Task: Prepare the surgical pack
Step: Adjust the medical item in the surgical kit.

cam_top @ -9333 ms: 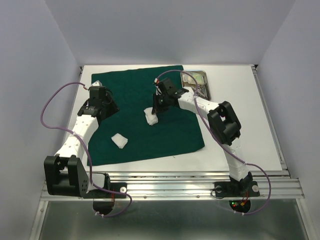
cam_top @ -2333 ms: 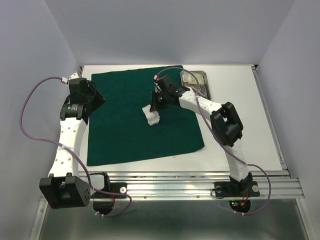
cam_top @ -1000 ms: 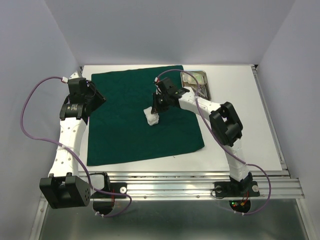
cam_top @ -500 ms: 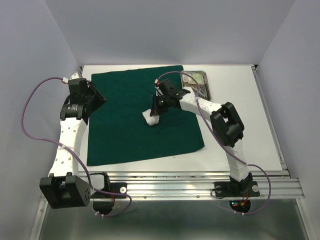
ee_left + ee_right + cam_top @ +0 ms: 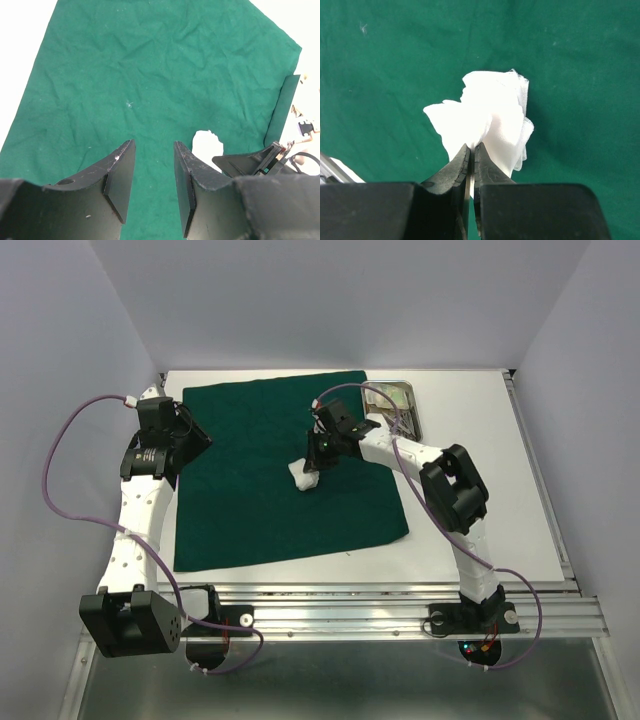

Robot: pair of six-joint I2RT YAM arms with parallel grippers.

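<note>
Pack part-laid: cloth spread, gauze in a pinch at its middle, tray off the cloth.

Crumpled white gauze wad [image 5: 490, 117] sits about dead centre of the large dark green cloth drape [image 5: 260, 515]. The right gripper [image 5: 471, 150] has its jaws nipped nearly together on the wad's near fold; whether the wad rests on the cloth or hangs just clear, cannot tell. The drape lies flat, lightly creased, unfolded, on the white table [image 5: 480, 490]. Small rectangular steel tray [image 5: 385, 383] stands off the drape's 1 o'clock corner, loaded, its contents too small to sort. Likely left: gather the tray and its load onto the cloth, then wrap. The left gripper [image 5: 152, 150] hangs above the 10 o'clock edge, jaws parted about halfway, holding nothing. Only the right arm crosses the route from 1 o'clock to centre.
</note>
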